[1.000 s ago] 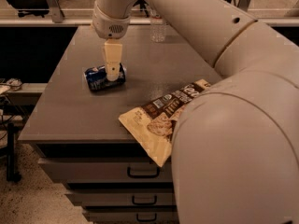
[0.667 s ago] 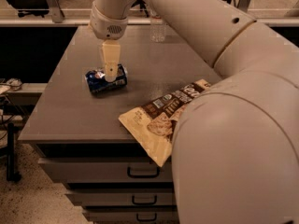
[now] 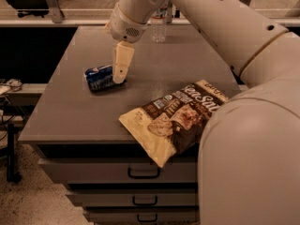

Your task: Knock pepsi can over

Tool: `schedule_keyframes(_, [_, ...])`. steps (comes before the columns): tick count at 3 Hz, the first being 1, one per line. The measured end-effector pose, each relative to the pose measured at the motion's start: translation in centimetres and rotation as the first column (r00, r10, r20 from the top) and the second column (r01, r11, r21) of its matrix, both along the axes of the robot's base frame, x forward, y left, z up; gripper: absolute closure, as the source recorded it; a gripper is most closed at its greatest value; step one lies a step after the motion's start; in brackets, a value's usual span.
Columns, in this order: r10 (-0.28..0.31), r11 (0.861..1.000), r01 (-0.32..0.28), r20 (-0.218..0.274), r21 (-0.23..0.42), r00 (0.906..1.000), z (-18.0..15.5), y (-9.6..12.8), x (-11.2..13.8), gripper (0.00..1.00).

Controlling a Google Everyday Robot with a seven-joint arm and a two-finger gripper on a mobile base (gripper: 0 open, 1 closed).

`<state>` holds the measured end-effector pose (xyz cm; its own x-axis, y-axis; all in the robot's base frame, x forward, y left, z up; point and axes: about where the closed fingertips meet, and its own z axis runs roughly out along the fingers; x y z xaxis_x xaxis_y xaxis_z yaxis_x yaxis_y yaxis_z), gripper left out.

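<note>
Little has changed from a moment ago: the small dark blue metal pepsi can (image 3: 99,78) still lies tipped on its side, left of centre on the grey worktop (image 3: 70,116). The cream gripper (image 3: 120,74) hangs down over the can's right end. Whether its jaws are open or closed, I cannot tell.

Matt plastic gripper (image 3: 119,78) at glossy metal pepsi can (image 3: 97,78) on matt table (image 3: 70,118).
</note>
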<state>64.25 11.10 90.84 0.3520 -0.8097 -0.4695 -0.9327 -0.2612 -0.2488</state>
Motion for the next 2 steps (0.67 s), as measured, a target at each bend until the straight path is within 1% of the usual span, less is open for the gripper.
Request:
schedule_keyframes(1, [0.006,1.000,-0.006,0.000,0.000,1.0000,-0.1,0.4,-0.1,0.00])
schedule_keyframes(2, [-0.069,0.997,0.071,0.043,-0.044,0.9967,0.6,-3.6,1.2,0.00])
